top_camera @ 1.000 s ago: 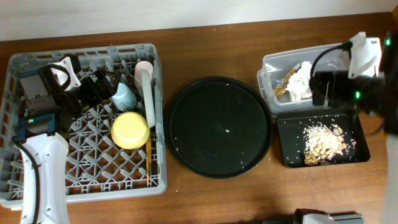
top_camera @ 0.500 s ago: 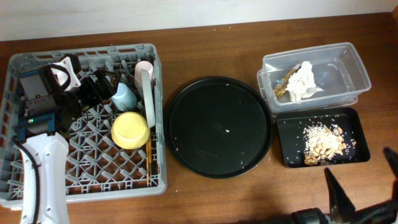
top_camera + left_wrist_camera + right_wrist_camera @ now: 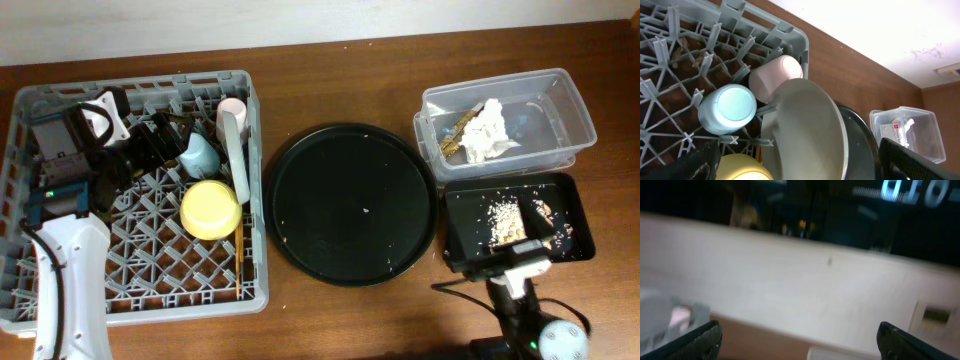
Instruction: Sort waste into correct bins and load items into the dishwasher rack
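Inside grey rack (image 3: 170, 303) — yellow bowl (image 3: 210, 208), plate (image 3: 238, 155).

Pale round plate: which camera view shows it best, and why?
Left wrist: the pale round plate shows its broad face up close. Overhead shows only its thin upright edge; right wrist shows only a blurred part of it.

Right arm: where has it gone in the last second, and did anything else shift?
The right arm pulled back from above the clear tub to the near side and now overlaps the black tray's near corner, hiding some scraps. Its tool is open and empty; nothing was taken or dropped. The napkin, the rack and the left arm stayed put.
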Available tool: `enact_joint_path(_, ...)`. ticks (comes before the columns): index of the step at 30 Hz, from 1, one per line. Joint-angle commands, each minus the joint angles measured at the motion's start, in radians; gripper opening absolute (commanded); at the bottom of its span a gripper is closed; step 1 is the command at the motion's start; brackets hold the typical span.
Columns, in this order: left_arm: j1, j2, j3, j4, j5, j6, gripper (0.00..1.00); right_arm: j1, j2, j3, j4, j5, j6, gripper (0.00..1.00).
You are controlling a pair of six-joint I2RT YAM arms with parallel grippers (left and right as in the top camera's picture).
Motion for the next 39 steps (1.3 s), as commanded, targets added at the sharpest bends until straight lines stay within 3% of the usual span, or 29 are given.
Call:
enact_joint_path(1, 0.002, -0.004, 0.000, 0.002, -0.001, 0.008, 0.99, -0.005, -0.012, -0.125, 0.089, -0.012, 0.070, 0.99)
enact_joint_path(3, 0.002, -0.004, 0.000, 0.002, -0.001, 0.008, 0.99, -0.005, -0.012, -0.186, 0.104, -0.009, 0.089, 0.99)
enact_joint_path(11, 0.002, -0.004, 0.000, 0.002, -0.001, 0.008, 0.99, -0.005, -0.012, -0.188, -0.192, 0.067, 0.085, 0.98)
enact_joint_path(39, 0.002, -0.004, 0.000, 0.002, -0.001, 0.008, 0.99, -0.005, -0.011, -0.188, -0.190, 0.067, 0.085, 0.99)
